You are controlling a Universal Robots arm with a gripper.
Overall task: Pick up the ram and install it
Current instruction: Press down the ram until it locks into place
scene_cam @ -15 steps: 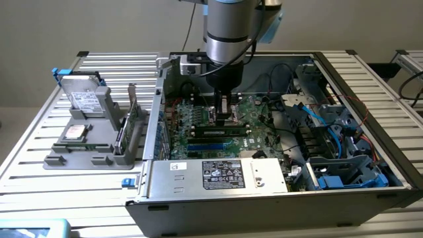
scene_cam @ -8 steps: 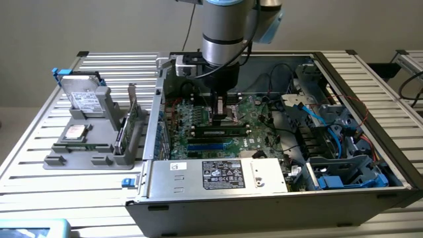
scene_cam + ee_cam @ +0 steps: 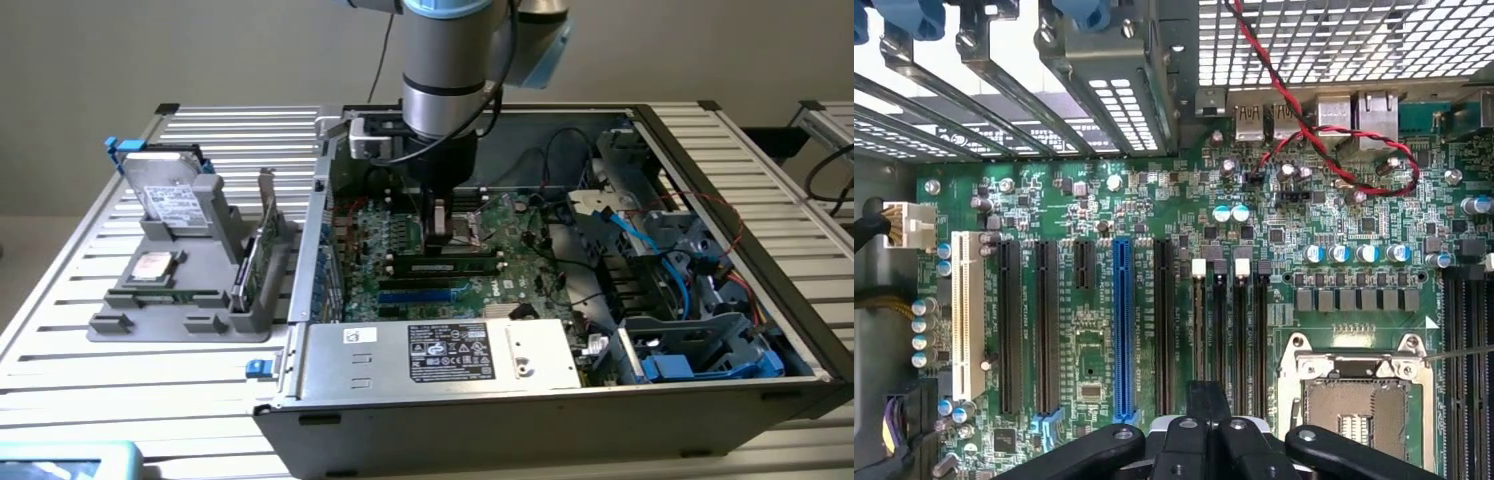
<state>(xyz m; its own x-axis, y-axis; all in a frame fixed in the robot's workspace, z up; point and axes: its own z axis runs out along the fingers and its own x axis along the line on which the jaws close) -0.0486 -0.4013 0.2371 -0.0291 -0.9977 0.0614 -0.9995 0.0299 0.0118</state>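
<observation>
The ram [image 3: 447, 267], a long narrow stick with black chips, lies lengthwise along the memory slots on the green motherboard [image 3: 521, 235] inside the open computer case. I cannot tell whether it is pressed fully home. My gripper [image 3: 438, 232] hangs just above the board, right behind the ram and beside the processor socket [image 3: 1364, 400]. In the wrist view my gripper [image 3: 1209, 398] is shut, its black fingertips together with nothing between them, over the end of the memory slots.
A grey holder [image 3: 160, 320] at the exterior view's left carries a silver hard drive [image 3: 174, 195] and an upright green expansion card [image 3: 263, 250]. The power supply [image 3: 441, 350], blue cables [image 3: 654, 260] and a red twisted wire [image 3: 1324, 150] crowd the case.
</observation>
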